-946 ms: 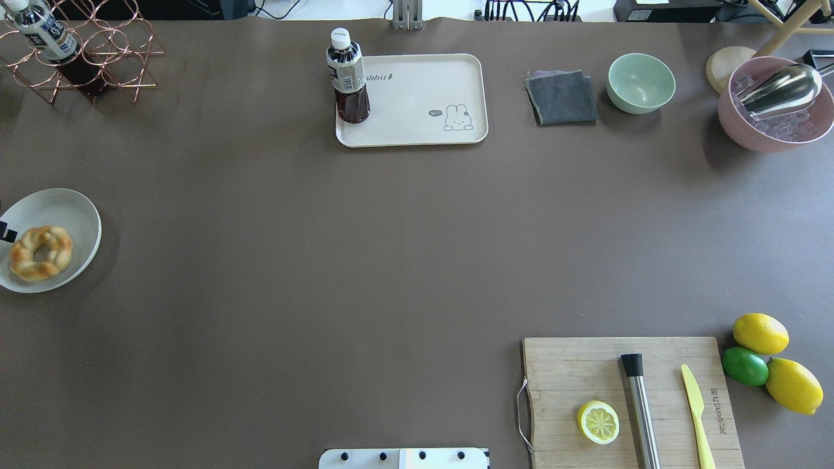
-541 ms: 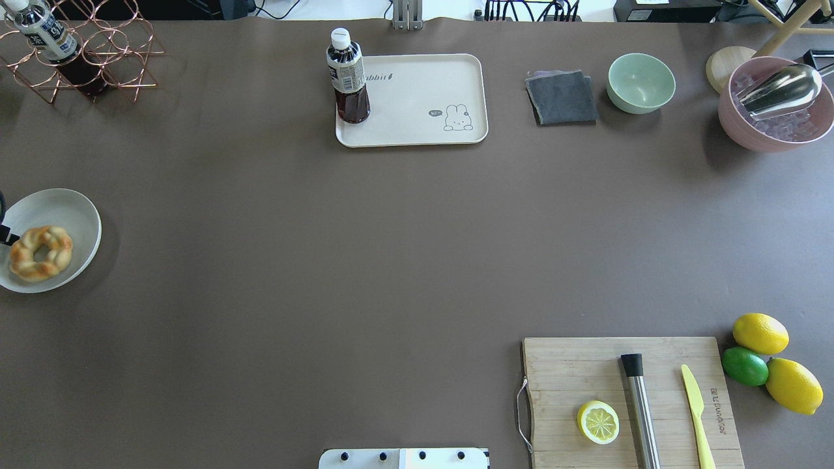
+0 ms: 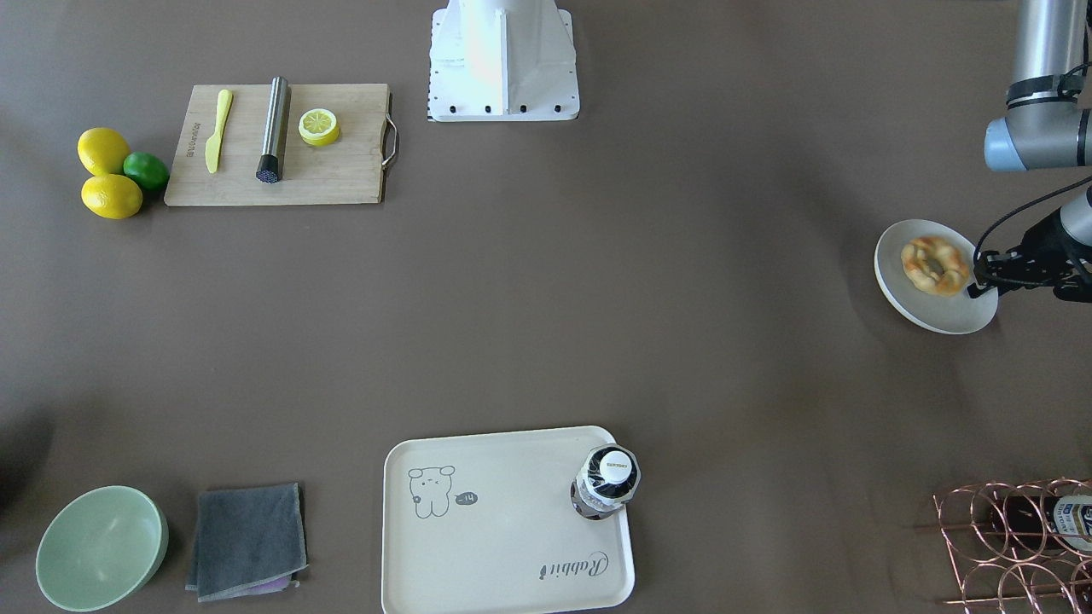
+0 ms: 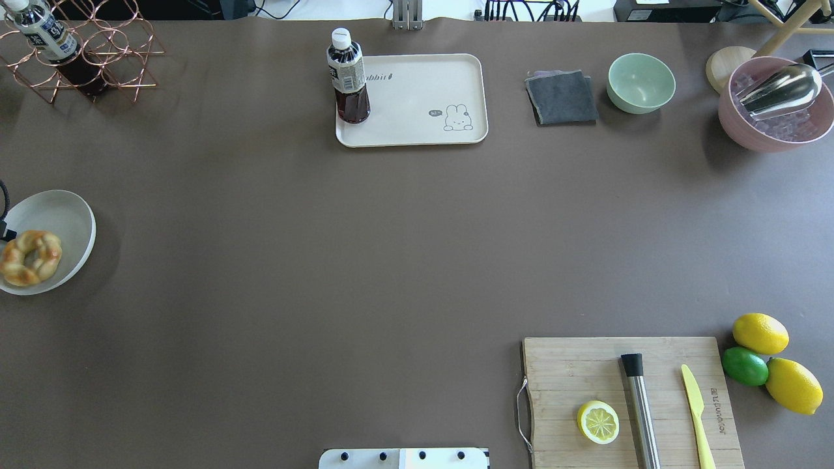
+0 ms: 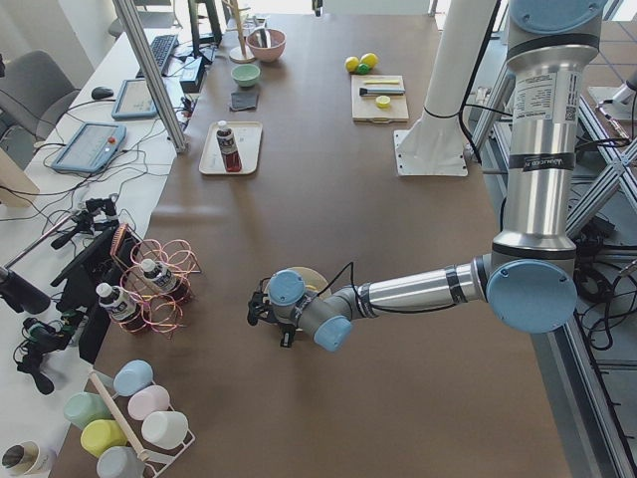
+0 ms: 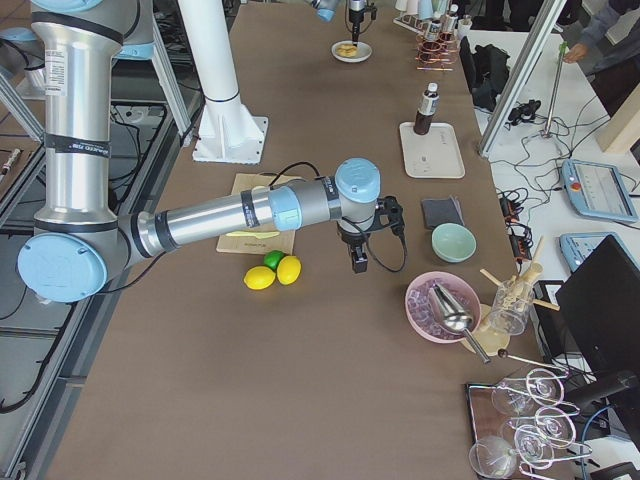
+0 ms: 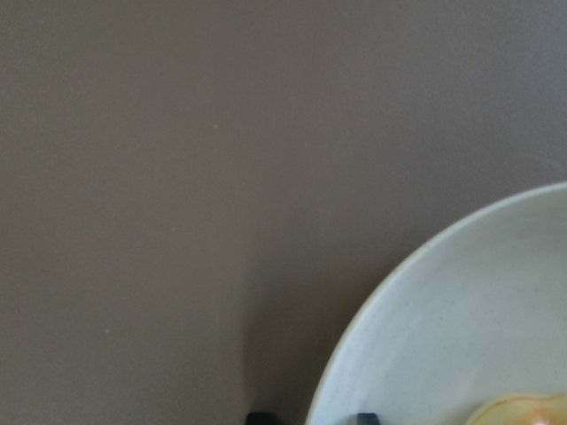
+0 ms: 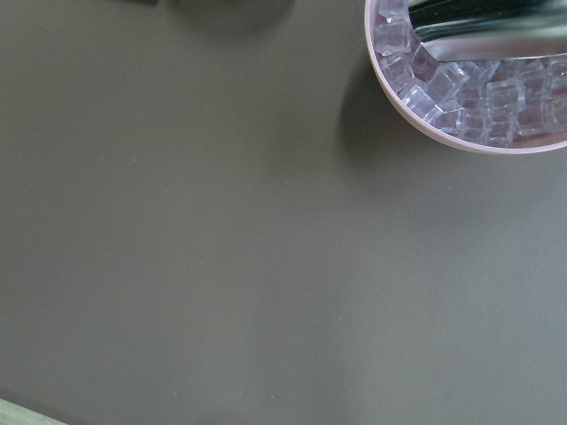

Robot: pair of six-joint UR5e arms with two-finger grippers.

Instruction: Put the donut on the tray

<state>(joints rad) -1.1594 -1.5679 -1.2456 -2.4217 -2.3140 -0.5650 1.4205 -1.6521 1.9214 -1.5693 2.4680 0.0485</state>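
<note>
We find the donut lying on a round white plate at the table's edge on the robot's left, not yet on the tray. The left gripper is low at the plate's outer rim, just beside the donut. In the left wrist view its two dark fingertips stand apart, one over the table and one over the plate, with the rim between them; we cannot tell whether they touch it. The tray sits well apart from the donut, on the far side of the table near the middle. A dark drink bottle with a white cap stands upright on it, in the corner towards the robot's left, the side that faces the donut. The rest of the tray shows bare, with the bear drawing near its opposite corner. Only brown table lies between plate and tray. A copper wire rack holding another bottle stands in the far left corner, off that line. Beyond the tray to the right we see a folded grey cloth, a green bowl and a pink bowl of ice cubes with a metal scoop. Near the robot on its right is a wooden cutting board with a lemon half, a steel cylinder and a yellow knife. Two lemons and a lime lie just beside it. The right gripper hangs over the table between the lemons and the pink bowl, and its jaws stand open.
</note>
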